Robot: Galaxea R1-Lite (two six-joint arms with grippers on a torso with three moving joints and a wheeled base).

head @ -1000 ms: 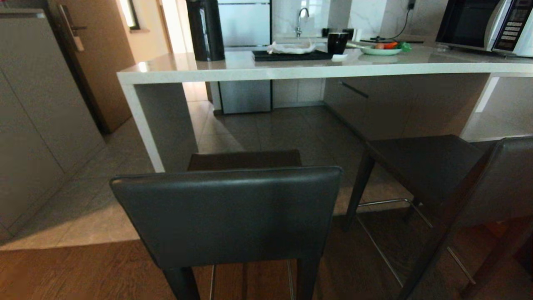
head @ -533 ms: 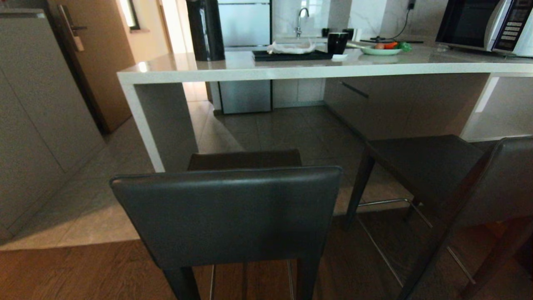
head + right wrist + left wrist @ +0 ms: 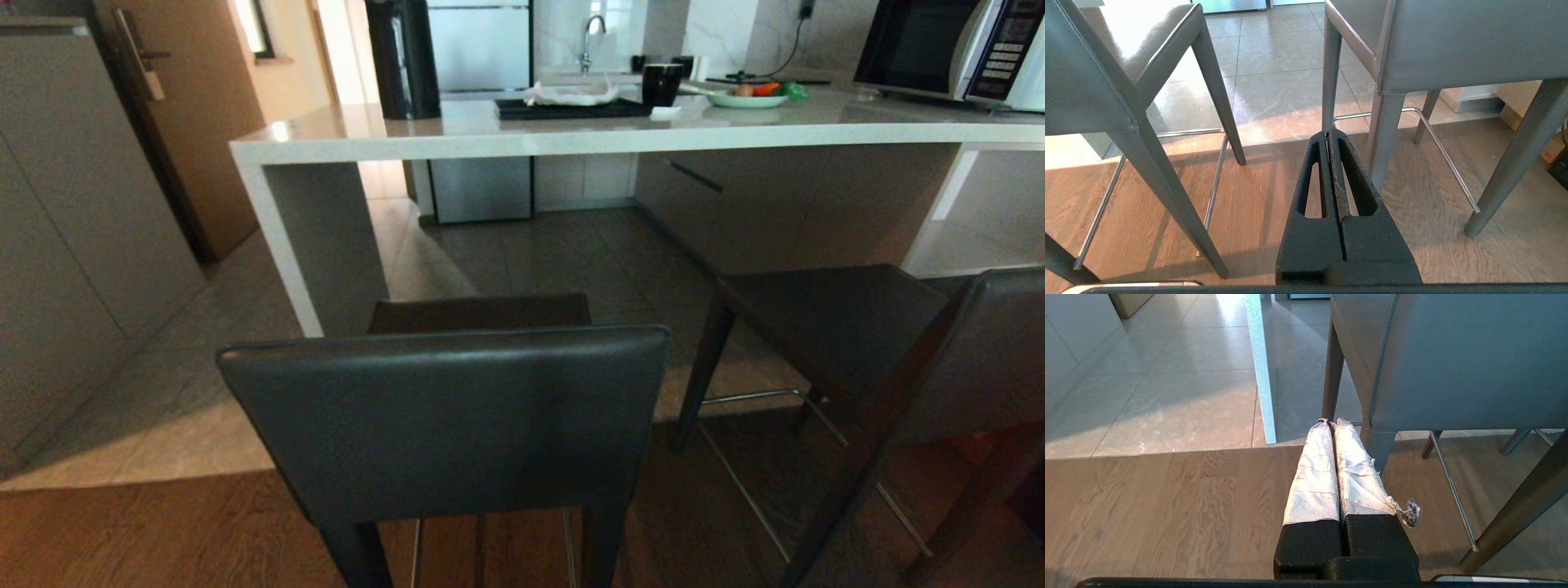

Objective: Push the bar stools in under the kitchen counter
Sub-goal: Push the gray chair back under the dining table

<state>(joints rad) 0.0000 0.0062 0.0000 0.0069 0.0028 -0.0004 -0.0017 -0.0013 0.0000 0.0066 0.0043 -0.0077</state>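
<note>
A: Where are the bar stools found, and why is nothing being touched?

B: Two are seen in the head view, both drawn back from the kitchen counter; the near stool is placed square in front of the camera, its backrest turned this way and its seat pointed at the gap beside the slab end leg; the second stool is set at the right, angled, with only its front edge close to the worktop's line. No push is judged to have begun; the seats are not yet tucked under.

A: And the grippers?

B: The left gripper is held low over the wooden floor, its tape-wrapped fingers pressed together, with nothing between them; it is pointed at the near stool's rear leg and is just short of it. The right gripper is likewise closed on nothing, aimed at the second stool's left-hand legs. Pinched fingers are probably kept so because a blunt tip suits a push better than a grasp.

A: How are the stools made?

B: Dark grey leather-like upholstery is shown on low rectangular backrests and square seats; slim dark legs are joined by thin metal footrests. Being tall and narrow, they are judged liable to tip if pushed high; the counter is glossy, pale and speckled.
</note>
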